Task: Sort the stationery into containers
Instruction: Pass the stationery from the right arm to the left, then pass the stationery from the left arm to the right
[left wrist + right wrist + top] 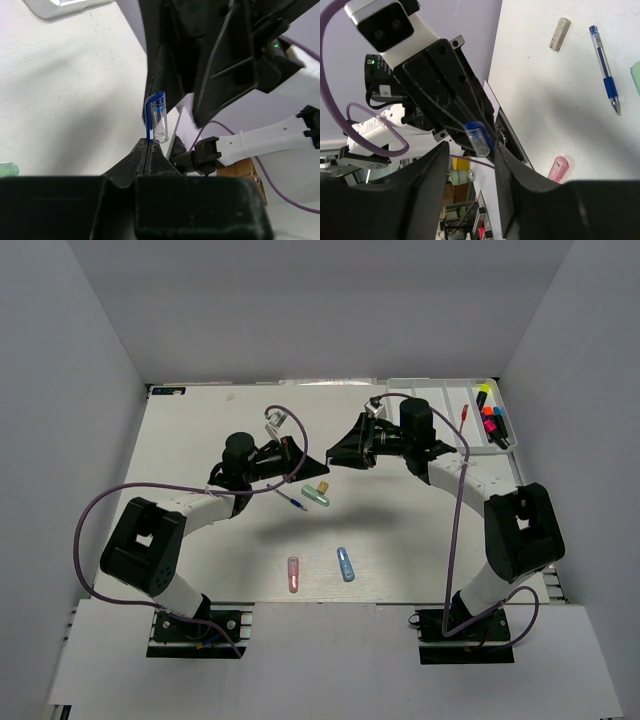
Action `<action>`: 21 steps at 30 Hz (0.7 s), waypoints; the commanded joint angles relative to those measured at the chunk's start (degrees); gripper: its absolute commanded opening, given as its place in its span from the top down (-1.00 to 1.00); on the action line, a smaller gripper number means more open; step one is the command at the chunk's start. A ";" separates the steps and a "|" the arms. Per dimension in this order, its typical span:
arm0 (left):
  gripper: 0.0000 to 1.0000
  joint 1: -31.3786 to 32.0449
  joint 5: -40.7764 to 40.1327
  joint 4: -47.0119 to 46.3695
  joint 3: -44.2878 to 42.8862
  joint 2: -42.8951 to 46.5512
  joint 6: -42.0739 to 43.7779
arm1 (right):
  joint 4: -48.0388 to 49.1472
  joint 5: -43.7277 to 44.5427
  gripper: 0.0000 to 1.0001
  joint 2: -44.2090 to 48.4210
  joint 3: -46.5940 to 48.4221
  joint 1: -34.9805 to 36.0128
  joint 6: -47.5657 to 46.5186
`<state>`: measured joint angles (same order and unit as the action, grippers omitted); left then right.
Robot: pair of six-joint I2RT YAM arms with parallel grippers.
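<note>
While the left claw (148,146) pinches a clear pen cap (159,122), the right claw (470,154) stands open just beside it.

The tray (425,405) sits at the table's (200,440) far right corner, with highlighters (492,420) in its rightmost compartment and a pen (465,412) in one further left. Mid-table, a loose pen (292,502) lies left of a capsule (316,496), a small stub (322,486) just behind it. Nearer the arms lie a second capsule (293,573) and, to its right, a third capsule (345,563). Above the cluster, the left gripper (148,145) and right gripper (471,146) meet, a pen cap (159,122) between them.
</note>
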<state>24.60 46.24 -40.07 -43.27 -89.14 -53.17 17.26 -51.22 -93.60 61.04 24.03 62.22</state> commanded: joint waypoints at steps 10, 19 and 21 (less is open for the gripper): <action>1.00 0.27 -0.88 31.79 -12.26 4.33 31.88 | -14.35 4.72 -0.06 4.30 4.18 -2.41 -14.66; 1.00 2.55 -4.66 39.11 -18.08 0.99 36.38 | -11.37 7.80 -0.08 3.08 4.97 -2.14 -13.00; 1.00 2.56 -5.19 39.55 -18.70 0.64 36.38 | -9.10 7.54 -0.08 2.90 5.23 -1.80 -12.12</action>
<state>26.57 42.48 -3.68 -59.53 -88.14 -19.11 3.64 -44.36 -91.35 63.26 21.89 49.32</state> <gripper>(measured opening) 0.023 0.538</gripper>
